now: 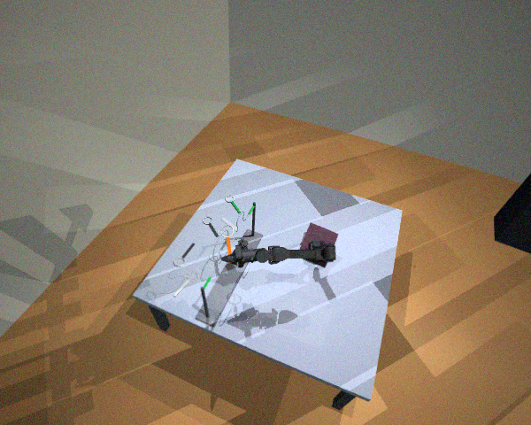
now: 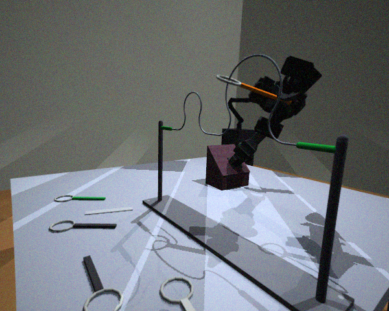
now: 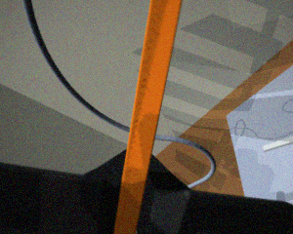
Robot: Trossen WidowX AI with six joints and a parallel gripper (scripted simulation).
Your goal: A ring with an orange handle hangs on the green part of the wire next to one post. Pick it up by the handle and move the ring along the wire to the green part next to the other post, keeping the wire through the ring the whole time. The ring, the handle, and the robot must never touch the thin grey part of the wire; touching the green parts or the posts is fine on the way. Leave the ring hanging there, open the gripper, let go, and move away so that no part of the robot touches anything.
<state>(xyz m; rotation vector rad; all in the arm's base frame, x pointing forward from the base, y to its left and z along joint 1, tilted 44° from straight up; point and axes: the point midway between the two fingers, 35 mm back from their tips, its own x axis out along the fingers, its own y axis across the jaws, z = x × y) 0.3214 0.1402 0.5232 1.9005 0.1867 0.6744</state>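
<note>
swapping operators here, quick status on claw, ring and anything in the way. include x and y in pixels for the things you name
claw (image 1: 229, 258) (image 3: 137, 154) shut on orange handle (image 1: 228, 245) (image 2: 259, 91) (image 3: 153, 88); ring (image 2: 227, 81) at big loop's side; grey wire (image 2: 259, 55) (image 3: 70, 90) close by

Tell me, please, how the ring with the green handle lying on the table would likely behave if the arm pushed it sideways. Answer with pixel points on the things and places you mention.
The green-handled ring (image 1: 235, 206) (image 2: 88, 198) would probably slide flat rather than tip, since it lies low. Its straight handle and thin hoop look stiff, so it likely wouldn't bend.
</note>
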